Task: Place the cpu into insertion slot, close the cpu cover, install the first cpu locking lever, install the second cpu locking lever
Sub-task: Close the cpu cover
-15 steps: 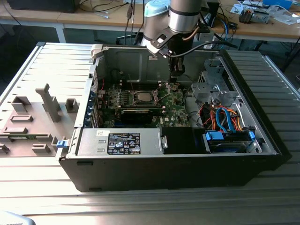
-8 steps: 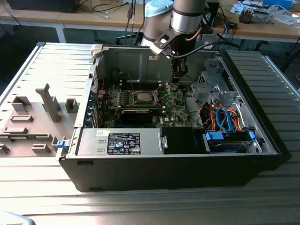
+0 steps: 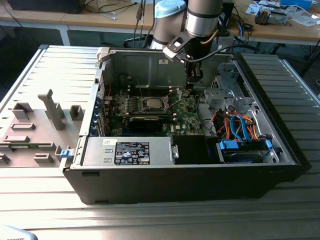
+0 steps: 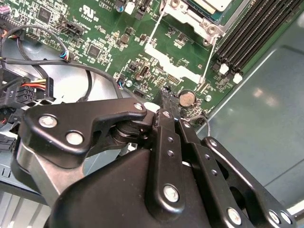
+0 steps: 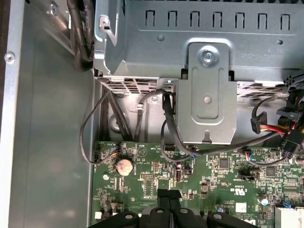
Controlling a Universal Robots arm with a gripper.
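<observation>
**q:** where was the cpu, and how was it oriented?

**a:** the cpu [image 3: 152, 104] lay flat in the socket on the motherboard [image 3: 187, 112], grey top facing the open side of the case [image 3: 200, 185]. being square, it had no long axis. its edges ran parallel to the board's edges, and the board's long axis ran from 9 to 3 o'clock in the exterior view. in the second wrist view the cpu cover [image 4: 187, 15] framed the chip. whether the cover was fully seated could not be told. a thin wire locking lever [image 4: 209, 61] reached out from the socket frame across the board.

**q:** what was the gripper's condition?

**a:** the gripper [image 3: 191, 86] hung at 2 o'clock from the cpu, well apart from it, over the board's corner. in both wrist views the fingertips [image 5: 162, 199] met with nothing seen between them. they stood near the coin battery [image 5: 124, 166], without touching it.

**q:** what edges and clearances applied?

**a:** in the exterior view the case's rear wall bounded the gripper at 12 o'clock. the drive cage [image 3: 222, 95] stood just beside it at 3 o'clock. blue and orange cables [image 3: 240, 127] lay at 5 o'clock from it. the power supply [image 3: 130, 150] closed off the 6 o'clock side of the cpu. black memory slots [image 4: 256, 28] ran beside the socket. open board lay between the socket and the gripper.
</observation>
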